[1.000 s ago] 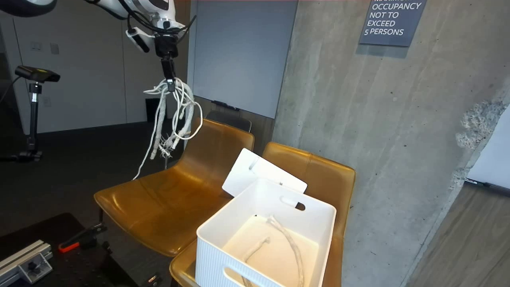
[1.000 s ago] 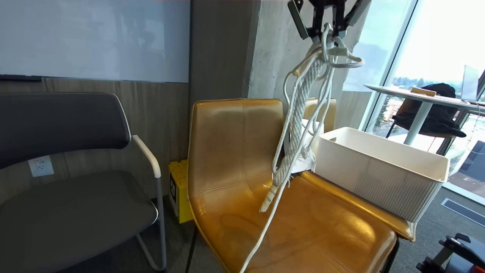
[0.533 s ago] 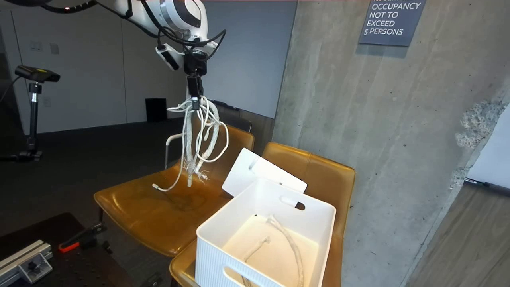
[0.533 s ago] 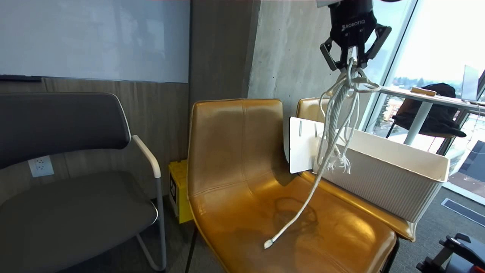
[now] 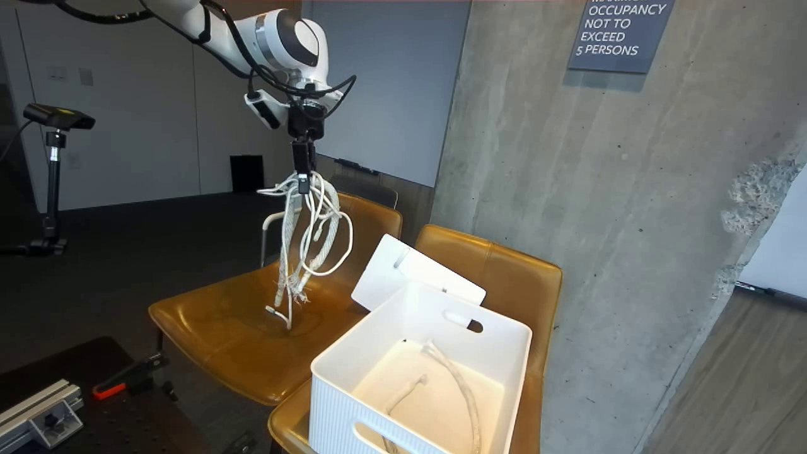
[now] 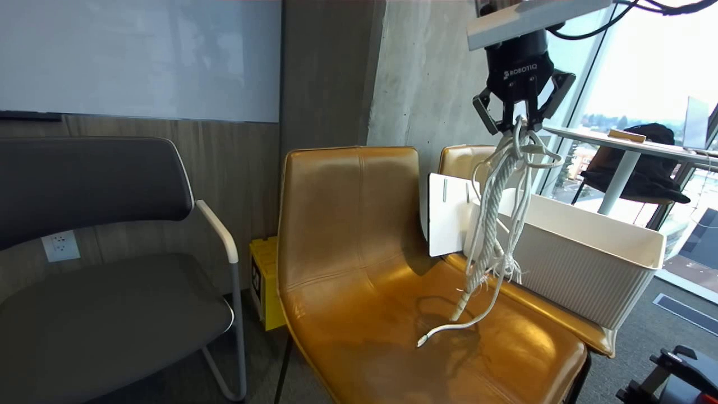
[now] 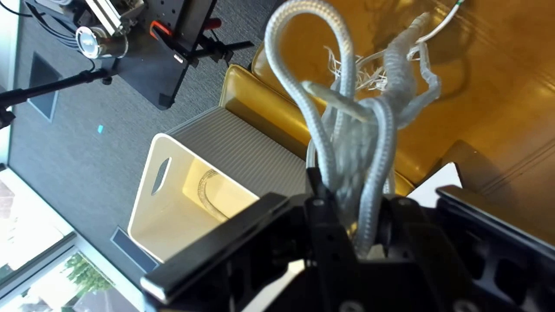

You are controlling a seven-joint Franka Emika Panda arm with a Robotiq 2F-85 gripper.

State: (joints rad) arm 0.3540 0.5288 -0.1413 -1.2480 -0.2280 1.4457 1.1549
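While the arm (image 5: 277, 44) arches above a tan chair (image 6: 387, 280), its fingers (image 5: 304, 183) point down, closed around white ropes (image 6: 489, 207).

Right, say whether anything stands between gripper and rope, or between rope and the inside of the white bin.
Between gripper and rope, nothing visible: the jaws are closed on it. Toward the inside, the ribbed side wall of the white bin is in the way; the lower strands appear to dangle below its rim.
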